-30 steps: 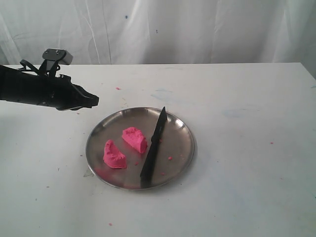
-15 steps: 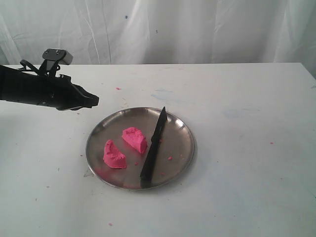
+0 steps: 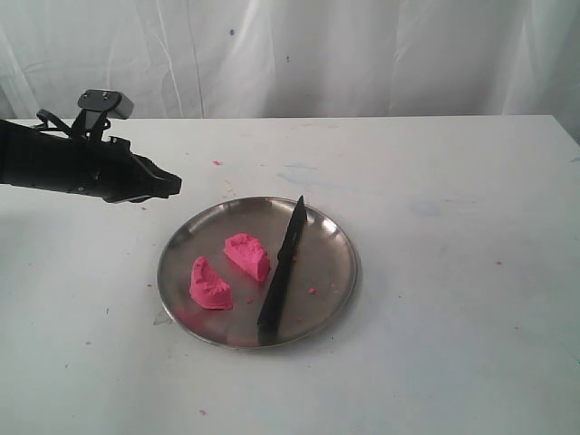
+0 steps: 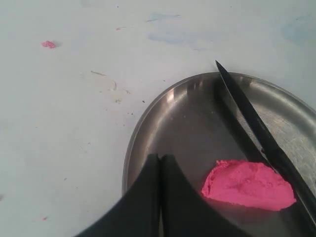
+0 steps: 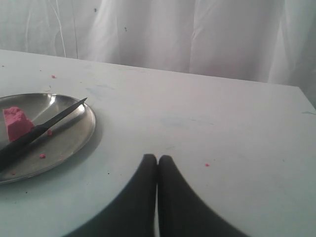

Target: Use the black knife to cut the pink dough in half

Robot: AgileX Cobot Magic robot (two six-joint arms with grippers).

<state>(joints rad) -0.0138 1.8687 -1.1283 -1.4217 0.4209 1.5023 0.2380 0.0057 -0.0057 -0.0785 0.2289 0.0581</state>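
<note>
Well, the pink dough (image 3: 246, 256) is already in two: one chunk sits near the middle of the steel plate (image 3: 328, 258), and a second chunk (image 3: 211, 285) lies just beside it toward the near left rim, with a clear gap between them. The black knife (image 3: 280, 272) lies flat on the plate just to their right, tip at the far rim and handle at the near one, with nobody holding it. A few pink crumbs (image 3: 311, 291) dot the metal. Out to the left, the left gripper (image 3: 174, 186) hovers over the white table (image 3: 453, 317), off the plate's far left edge, jaws pressed together on nothing. The right gripper (image 5: 157, 163) hangs well off to the plate's right, also closed and empty. I'd say the cut is done and the knife set down. Any next move only calls for both arms to pull clear without nudging the plate.
</note>
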